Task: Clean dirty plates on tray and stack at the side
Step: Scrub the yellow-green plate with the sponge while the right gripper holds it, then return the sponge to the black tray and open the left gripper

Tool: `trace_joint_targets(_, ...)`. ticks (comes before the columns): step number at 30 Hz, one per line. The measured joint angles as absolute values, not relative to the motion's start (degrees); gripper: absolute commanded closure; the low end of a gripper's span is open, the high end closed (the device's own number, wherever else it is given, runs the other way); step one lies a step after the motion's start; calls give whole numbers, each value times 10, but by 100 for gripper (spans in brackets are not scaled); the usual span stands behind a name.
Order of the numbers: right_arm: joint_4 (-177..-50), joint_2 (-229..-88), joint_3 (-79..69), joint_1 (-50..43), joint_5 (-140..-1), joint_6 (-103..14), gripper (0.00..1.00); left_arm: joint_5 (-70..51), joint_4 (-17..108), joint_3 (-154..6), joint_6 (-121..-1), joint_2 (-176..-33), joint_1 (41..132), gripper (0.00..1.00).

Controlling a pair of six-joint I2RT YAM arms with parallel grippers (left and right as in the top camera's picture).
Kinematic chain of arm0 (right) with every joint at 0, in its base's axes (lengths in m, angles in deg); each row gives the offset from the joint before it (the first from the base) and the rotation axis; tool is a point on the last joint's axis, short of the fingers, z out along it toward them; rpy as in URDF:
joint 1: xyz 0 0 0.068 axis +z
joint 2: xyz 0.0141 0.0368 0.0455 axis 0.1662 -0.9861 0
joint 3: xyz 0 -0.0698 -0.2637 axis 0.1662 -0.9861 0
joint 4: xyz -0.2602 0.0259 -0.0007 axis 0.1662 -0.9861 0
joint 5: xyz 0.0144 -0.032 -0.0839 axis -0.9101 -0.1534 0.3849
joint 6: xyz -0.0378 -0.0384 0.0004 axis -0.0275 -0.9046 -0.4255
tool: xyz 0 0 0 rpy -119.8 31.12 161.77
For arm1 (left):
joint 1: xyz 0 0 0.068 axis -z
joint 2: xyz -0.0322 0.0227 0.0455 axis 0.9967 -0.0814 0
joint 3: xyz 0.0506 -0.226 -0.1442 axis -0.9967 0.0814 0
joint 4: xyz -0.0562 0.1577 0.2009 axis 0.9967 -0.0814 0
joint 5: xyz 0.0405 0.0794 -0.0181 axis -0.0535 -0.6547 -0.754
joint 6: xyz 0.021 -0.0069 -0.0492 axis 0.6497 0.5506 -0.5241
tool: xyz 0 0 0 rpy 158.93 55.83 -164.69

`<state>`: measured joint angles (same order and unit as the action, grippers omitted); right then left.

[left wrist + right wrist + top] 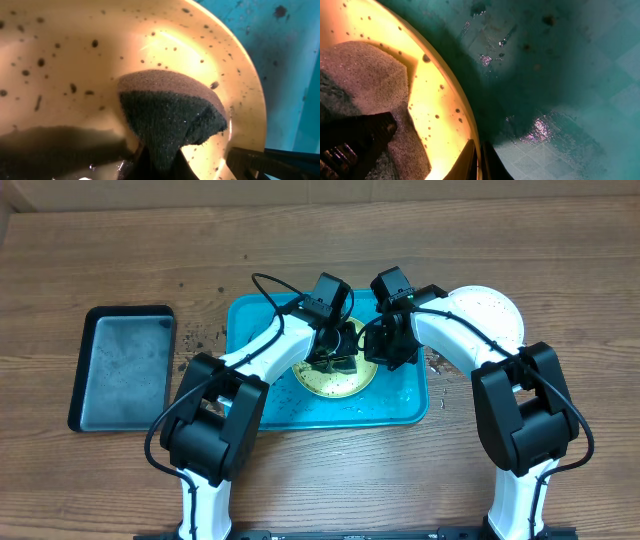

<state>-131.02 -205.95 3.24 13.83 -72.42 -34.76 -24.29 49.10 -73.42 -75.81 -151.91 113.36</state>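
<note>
The lime green plate (335,385), speckled with dark dirt, lies on the teal-blue tray (400,405). My left gripper (333,358) is shut on a dark sponge (170,115) and presses it on the plate's centre (75,60). My right gripper (385,355) is shut on the plate's right rim (430,100), one finger on each side (480,162). The white-rimmed plate (490,315), lightly speckled, lies on the table to the right of the tray. The teal-rimmed plate is out of view.
A smaller black-rimmed grey tray (125,365) lies at the left. Dark crumbs (200,340) are scattered on the table between the two trays. The teal tray's wet floor (560,75) shows beside the plate. The table is brown wood.
</note>
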Motion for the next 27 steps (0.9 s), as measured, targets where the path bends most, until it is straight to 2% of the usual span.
trace_joint_targets(5,-1311,-2059,32,138,-724,-348,96,-284,450,-749,-758,-1520,1131,96)
trace_joint_targets(12,-1311,-2059,32,138,-724,-348,96,-414,351,-769,-758,-1515,1083,96)
trace_joint_targets(19,-1309,-2059,33,144,-736,-347,96,-470,307,-788,-758,-1482,1069,96)
trace_joint_targets(27,-1306,-2059,33,141,-735,-347,96,-439,290,-808,-753,-1359,994,96)
